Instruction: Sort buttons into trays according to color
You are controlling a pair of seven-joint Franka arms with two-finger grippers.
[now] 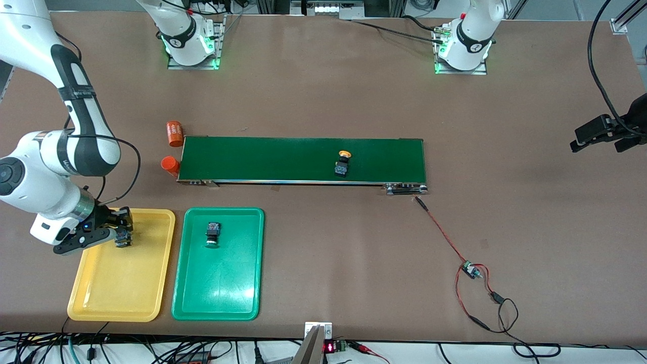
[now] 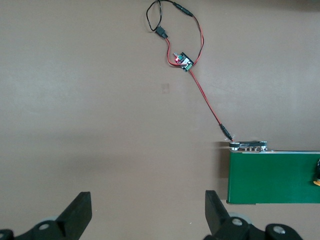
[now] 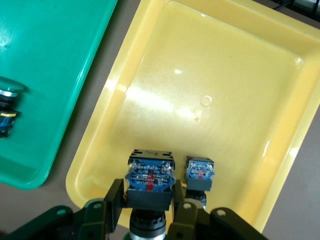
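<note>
Right wrist view shows the right gripper (image 3: 148, 200), jaws clamped on a black-bodied push-button switch (image 3: 148, 182), directly over the shallow yellow plastic tray (image 3: 240, 75) beside a second switch (image 3: 199, 173); the left gripper (image 2: 148, 220) waits, jaws wide and empty.

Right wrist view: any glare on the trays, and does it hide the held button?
Right wrist view: bright glare streaks on the yellow tray floor, a faint speck on the green tray; the button in the right hand stays readable. Front view: a soft sheen low on both trays. Left wrist view: even light, no glare on the table.
</note>
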